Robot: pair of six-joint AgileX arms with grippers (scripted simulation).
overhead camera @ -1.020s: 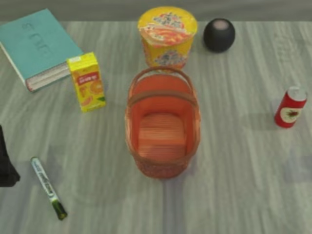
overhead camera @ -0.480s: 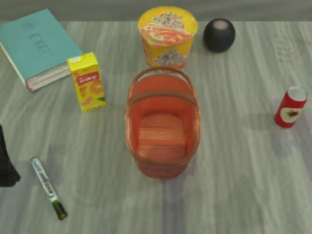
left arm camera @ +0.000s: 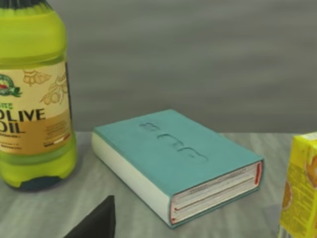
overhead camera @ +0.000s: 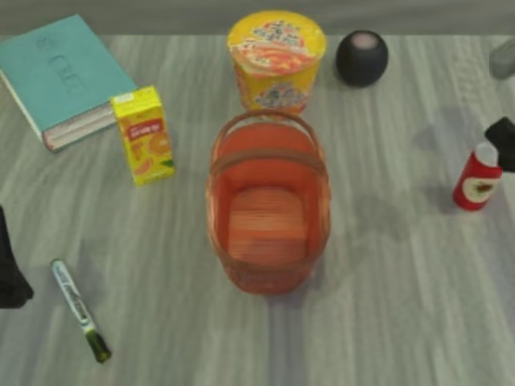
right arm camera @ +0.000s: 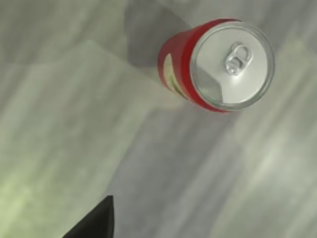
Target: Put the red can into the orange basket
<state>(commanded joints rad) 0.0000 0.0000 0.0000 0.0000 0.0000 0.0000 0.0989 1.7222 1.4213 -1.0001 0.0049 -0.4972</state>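
One small red cylindrical can (overhead camera: 478, 182) upright near bench edge, right tool (overhead camera: 503, 143) just above, spread unclear; risks toppling it.

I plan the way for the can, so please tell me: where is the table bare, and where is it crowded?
Bare: the table between the orange basket and the red can, and the strip between marker and basket. Crowded: the far edge with book, juice carton, noodle cup and dark ball. The right gripper hovers over the can.
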